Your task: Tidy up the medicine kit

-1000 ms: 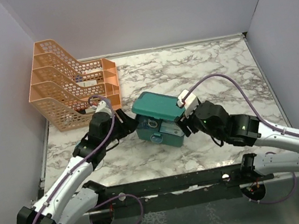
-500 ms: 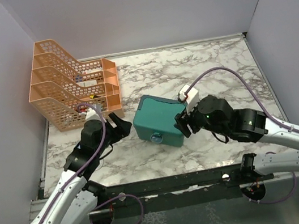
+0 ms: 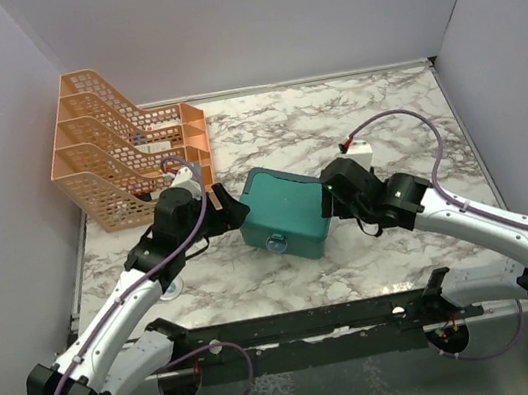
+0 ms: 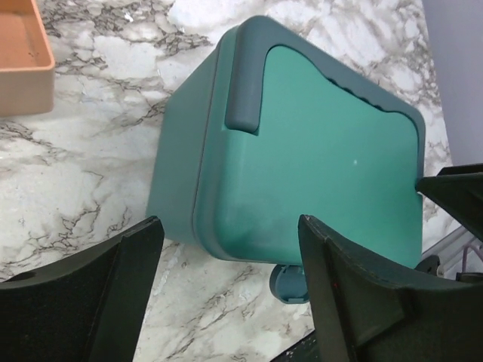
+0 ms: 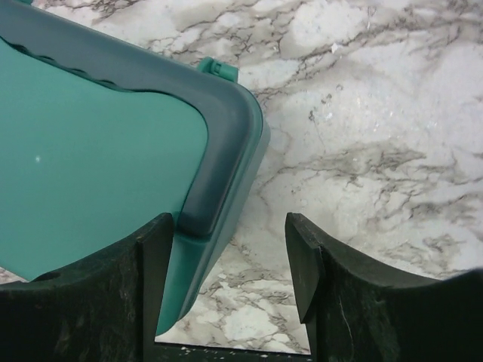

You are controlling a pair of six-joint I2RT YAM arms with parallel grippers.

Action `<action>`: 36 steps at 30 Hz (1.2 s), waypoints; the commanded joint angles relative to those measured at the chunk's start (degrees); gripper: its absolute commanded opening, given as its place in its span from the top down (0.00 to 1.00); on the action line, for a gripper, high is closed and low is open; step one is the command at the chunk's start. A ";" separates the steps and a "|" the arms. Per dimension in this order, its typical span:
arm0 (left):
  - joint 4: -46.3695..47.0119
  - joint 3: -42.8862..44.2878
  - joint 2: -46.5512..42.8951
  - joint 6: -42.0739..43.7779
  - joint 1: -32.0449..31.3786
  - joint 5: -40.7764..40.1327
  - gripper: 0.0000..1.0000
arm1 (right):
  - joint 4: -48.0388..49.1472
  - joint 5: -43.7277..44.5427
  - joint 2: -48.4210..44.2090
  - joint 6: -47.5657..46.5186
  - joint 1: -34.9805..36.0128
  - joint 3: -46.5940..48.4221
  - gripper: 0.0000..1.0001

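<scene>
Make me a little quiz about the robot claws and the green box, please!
1. True or false: the lid of the medicine kit is shut.
2. Pick one. What stands at the back left of the marble table? A) an orange mesh rack B) a blue bucket C) a red ball
3. Fill the gap: the kit sits ___ the left claw and the right claw, and both claws are open.

Key: 1 true. 2 A. 3 between.
</scene>
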 commanded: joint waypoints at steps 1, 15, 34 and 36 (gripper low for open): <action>1.86 0.74 2.91 1.28 -0.09 4.62 0.29 | 1.20 -5.14 -2.53 6.10 -1.07 -3.18 0.41; -1.42 0.15 4.38 1.83 0.02 -0.83 0.44 | 5.33 -5.66 -0.66 -1.08 -6.49 1.12 0.48; 7.17 -7.31 -2.39 -14.88 0.21 6.07 0.11 | 25.49 -41.63 16.01 -27.87 -20.75 4.11 0.38; 8.33 -7.18 -1.66 -15.40 0.21 5.24 0.13 | 25.37 -44.05 15.26 -27.64 -20.85 2.18 0.38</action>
